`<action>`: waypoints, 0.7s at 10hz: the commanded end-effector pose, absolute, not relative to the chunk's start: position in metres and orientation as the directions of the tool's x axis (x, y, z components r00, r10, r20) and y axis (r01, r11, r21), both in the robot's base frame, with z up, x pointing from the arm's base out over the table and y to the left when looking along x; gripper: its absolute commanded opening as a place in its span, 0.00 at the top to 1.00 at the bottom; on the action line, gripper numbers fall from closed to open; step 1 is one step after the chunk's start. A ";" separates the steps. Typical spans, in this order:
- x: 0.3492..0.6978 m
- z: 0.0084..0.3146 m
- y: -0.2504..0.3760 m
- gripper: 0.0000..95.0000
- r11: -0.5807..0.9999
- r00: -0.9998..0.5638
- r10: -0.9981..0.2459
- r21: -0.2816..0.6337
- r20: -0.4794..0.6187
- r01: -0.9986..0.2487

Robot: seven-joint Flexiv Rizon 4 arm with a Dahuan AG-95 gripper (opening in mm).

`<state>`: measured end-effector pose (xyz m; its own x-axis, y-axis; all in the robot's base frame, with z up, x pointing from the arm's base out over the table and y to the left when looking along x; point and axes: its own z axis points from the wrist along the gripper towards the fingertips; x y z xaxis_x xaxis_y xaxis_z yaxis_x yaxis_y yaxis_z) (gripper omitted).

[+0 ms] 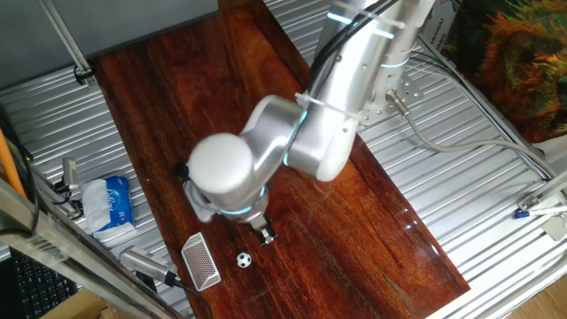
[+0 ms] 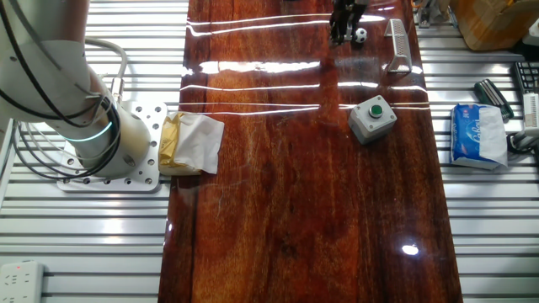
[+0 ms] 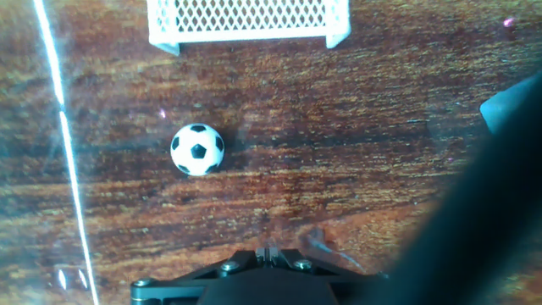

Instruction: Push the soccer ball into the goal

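The gripper (image 1: 265, 234) hangs low over the wooden bench (image 1: 337, 221), near its end where the goal stands. In the hand view (image 3: 269, 254) the two fingers meet along a thin seam with no gap between them, so the gripper is closed, and nothing is caught in it. In the other fixed view it shows as a small dark shape (image 2: 345, 25) at the far end of the bench.

The soccer ball (image 3: 197, 149) lies on the bare wood just ahead of the fingertips and off to the left in the hand view, apart from them. In one fixed view the soccer ball (image 1: 244, 260) sits just below and left of the gripper; in the other fixed view it (image 2: 360, 34) is just beside the gripper, between it and the goal.

The goal (image 3: 247, 21) stands beyond the ball, its white frame and mesh net facing the gripper, with a strip of bare wood between ball and goal mouth. It appears as a small white netted frame (image 1: 201, 261) near the bench edge, and again at the far right (image 2: 397, 44).

Farther back on the bench sits a grey box with a green button (image 2: 373, 119). A crumpled cloth (image 2: 192, 143) lies at the bench's other edge beside the arm's base (image 2: 109, 156). A blue and white packet (image 2: 478, 135) lies off the bench on the ribbed metal surface (image 2: 488, 219).
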<state>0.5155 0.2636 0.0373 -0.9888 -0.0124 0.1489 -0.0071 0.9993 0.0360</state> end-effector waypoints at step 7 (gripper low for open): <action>0.536 0.028 0.301 1.00 0.990 -0.987 0.091 0.094 0.133 0.104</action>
<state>0.5362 0.3008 0.0268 -0.9874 0.0937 0.1278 0.1062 0.9899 0.0942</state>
